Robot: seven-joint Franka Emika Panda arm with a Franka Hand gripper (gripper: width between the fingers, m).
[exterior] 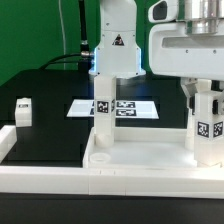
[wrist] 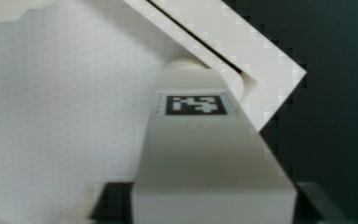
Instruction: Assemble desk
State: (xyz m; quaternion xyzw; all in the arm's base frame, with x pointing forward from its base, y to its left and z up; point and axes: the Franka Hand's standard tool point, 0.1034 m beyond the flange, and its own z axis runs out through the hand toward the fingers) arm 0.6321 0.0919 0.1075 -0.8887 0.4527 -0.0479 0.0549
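The gripper [exterior: 207, 98] hangs over the near corner of the worktop [exterior: 50, 130] on the exterior view's right. Its two fingers are closed against the sides of the held leg [exterior: 207, 130], gripping it at its upper end. That leg stands upright with its foot in the tabletop [exterior: 140, 158], at the tabletop's end on the exterior view's right. In the wrist view the held leg [wrist: 202, 150] fills the gap between the dark fingers [wrist: 108, 203], with one square marker facing the camera and a rimmed corner of the tabletop [wrist: 51, 110] behind it.

The tabletop lies along the worktop's near edge, tray side up. A second leg [exterior: 102, 115] stands upright near its far rim, towards its other end, free of the gripper. A loose leg [exterior: 23, 110] rests on the bare worktop near the edge on the exterior view's left, well apart from the tabletop. The marker board [exterior: 130, 106] lies flat near the worktop's far edge, in front of the arm's base [exterior: 115, 45].
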